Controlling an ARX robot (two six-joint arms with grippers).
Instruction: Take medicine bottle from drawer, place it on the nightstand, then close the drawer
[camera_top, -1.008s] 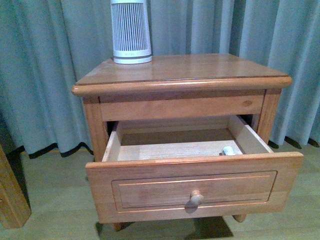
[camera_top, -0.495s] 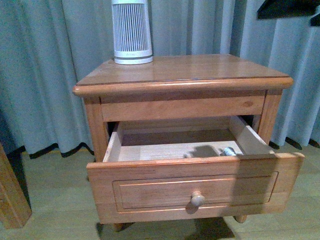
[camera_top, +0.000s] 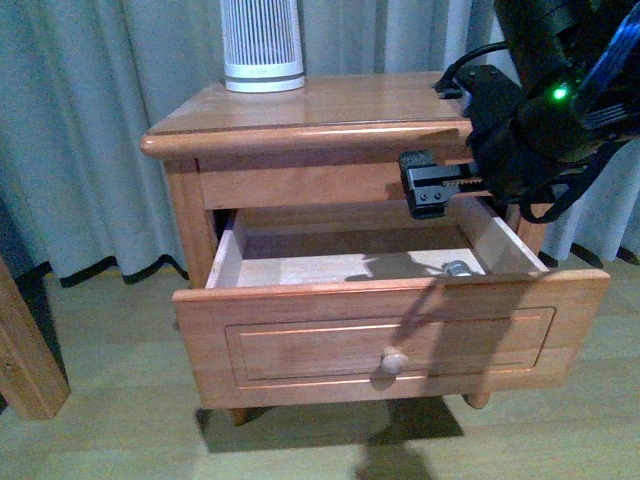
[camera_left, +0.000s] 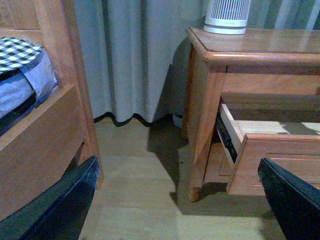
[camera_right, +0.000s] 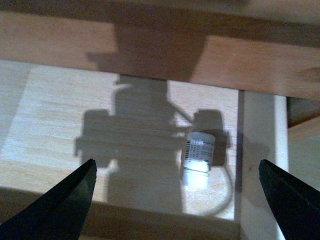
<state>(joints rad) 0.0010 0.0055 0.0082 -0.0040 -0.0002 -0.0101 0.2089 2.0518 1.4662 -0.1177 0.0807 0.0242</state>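
The drawer (camera_top: 390, 335) of the nightstand (camera_top: 330, 100) is pulled out wide. So the opening part is done.

The medicine bottle (camera_right: 199, 157) lies on its side on the pale wood floor of the drawer. It is near the corner by the front board and the side wall on the robot's right. In the front view only a little bit of it peeks over the drawer front (camera_top: 458, 268).

The right arm (camera_top: 540, 110) hangs over that side of the drawer. The right fingers (camera_right: 55, 205) are spread wide apart with nothing in them. The bottle sits between them but lower down, and they do not touch it. The arm's shadow falls over the bottle.

The left fingers (camera_left: 60, 205) are spread wide too, and they hold nothing. They are off to the side, facing the gap between a bed (camera_left: 35, 125) and the nightstand.

I think the job has only just started. The bottle has not been picked up yet. After that it has to go on top of the nightstand, where there is bare room next to a white ribbed thing (camera_top: 262, 45). Last, the drawer must be pushed shut.

The bottle has a label with small dark print and a small dark mark. It is too tiny to read. I can see no words on the white ribbed thing.
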